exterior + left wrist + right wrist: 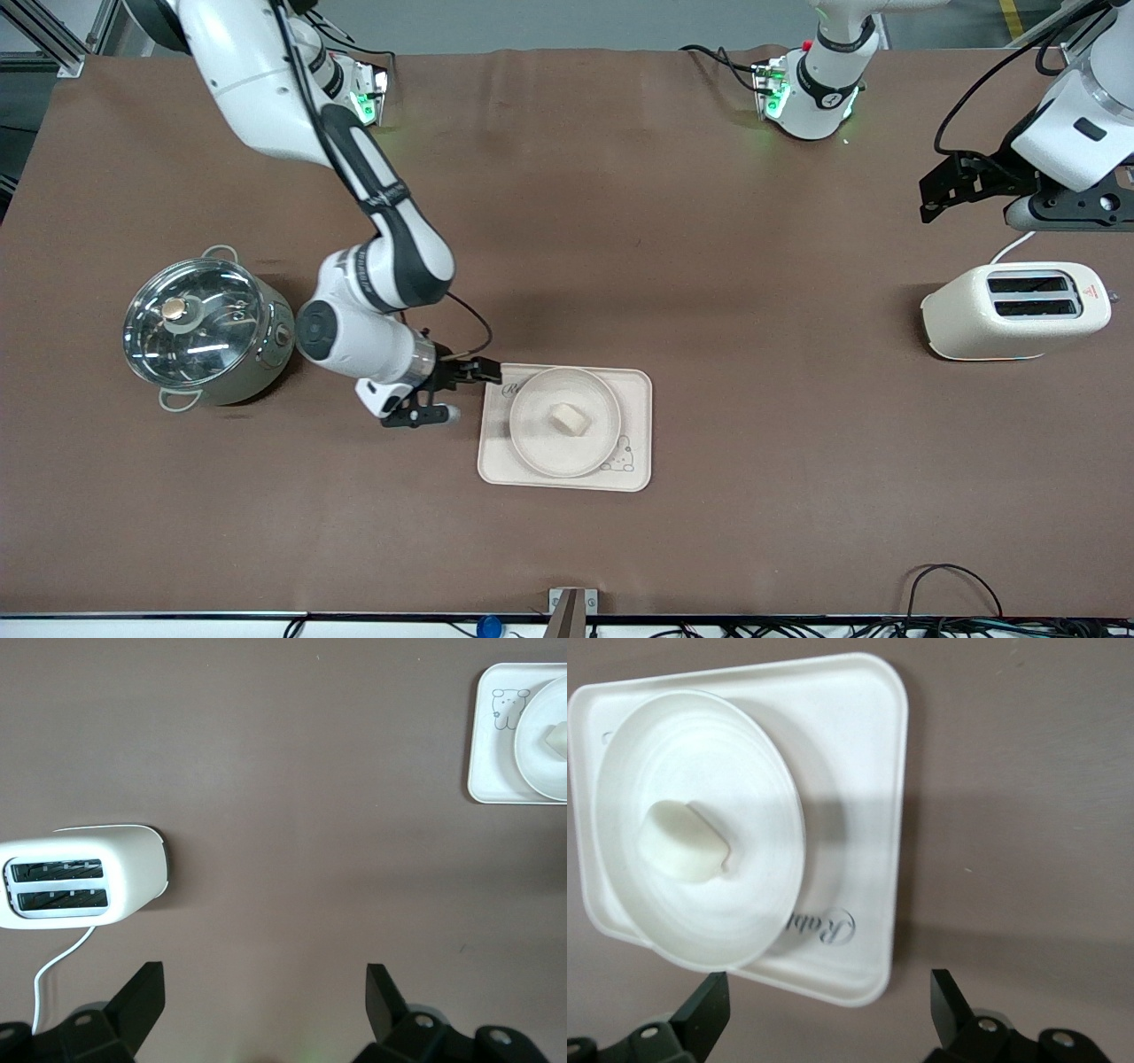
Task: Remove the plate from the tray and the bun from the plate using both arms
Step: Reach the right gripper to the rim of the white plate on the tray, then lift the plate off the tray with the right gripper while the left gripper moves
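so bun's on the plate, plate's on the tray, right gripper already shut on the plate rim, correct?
Not quite. The bun is on the plate and the plate is on the tray, but the right gripper is open beside the tray, holding nothing. The right wrist view shows its jaws spread.

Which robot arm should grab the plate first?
Probably the right arm. The right gripper is open and low beside the tray, at the end toward the pot, close to the plate holding the bun. The left gripper, also open, waits above the toaster.
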